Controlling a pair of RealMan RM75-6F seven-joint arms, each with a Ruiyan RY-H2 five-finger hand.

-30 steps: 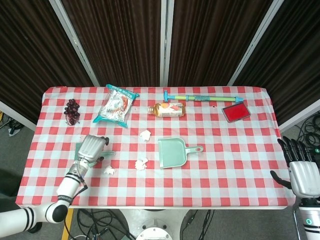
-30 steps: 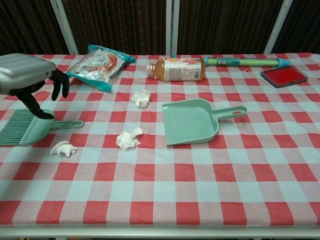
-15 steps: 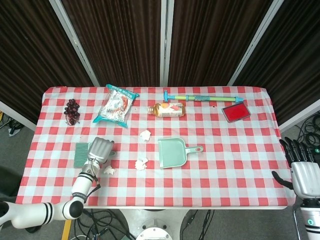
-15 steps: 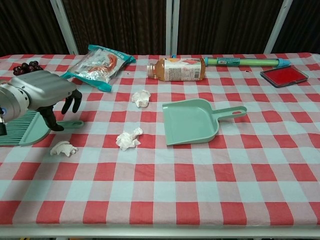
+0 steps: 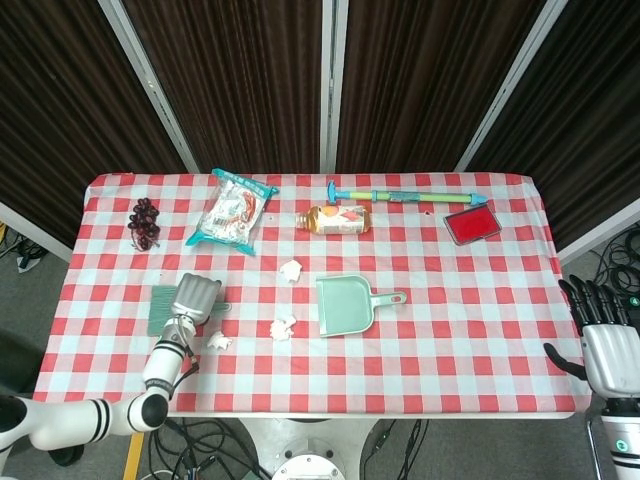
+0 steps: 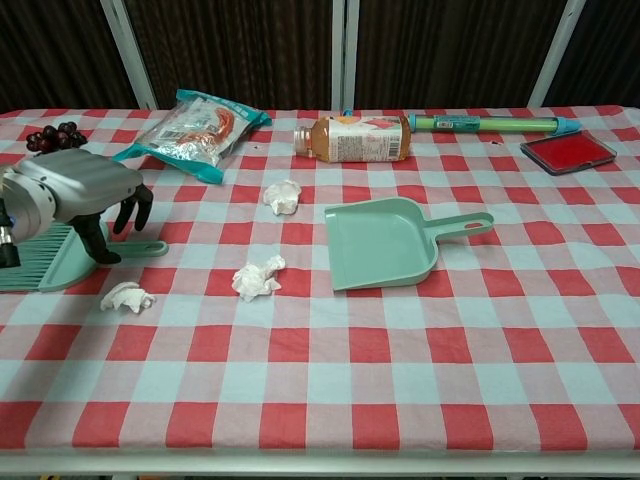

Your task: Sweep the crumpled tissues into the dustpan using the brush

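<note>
The mint-green brush (image 6: 45, 262) lies flat at the table's left, its handle (image 6: 142, 248) pointing right. My left hand (image 6: 72, 192) hangs just over it with fingers curved down and apart; the thumb tip reaches the brush body, and nothing is gripped. The same hand (image 5: 195, 298) covers the brush (image 5: 162, 309) in the head view. The mint dustpan (image 6: 380, 242) sits mid-table with its mouth facing left. Three crumpled tissues lie between them: one far (image 6: 282, 196), one middle (image 6: 258, 278), one near the brush (image 6: 127, 296). My right hand (image 5: 606, 345) is open beyond the table's right edge.
Along the back of the table lie dark grapes (image 5: 145, 222), a snack bag (image 6: 195, 122), a tea bottle on its side (image 6: 352, 138), a long toy water gun (image 6: 490, 123) and a red flat case (image 6: 567, 151). The red-checked cloth (image 6: 400, 360) covers the table.
My left hand has come down from above and shifted right onto the brush, then eased slightly back left. The brush, tissues and dustpan have not moved.
</note>
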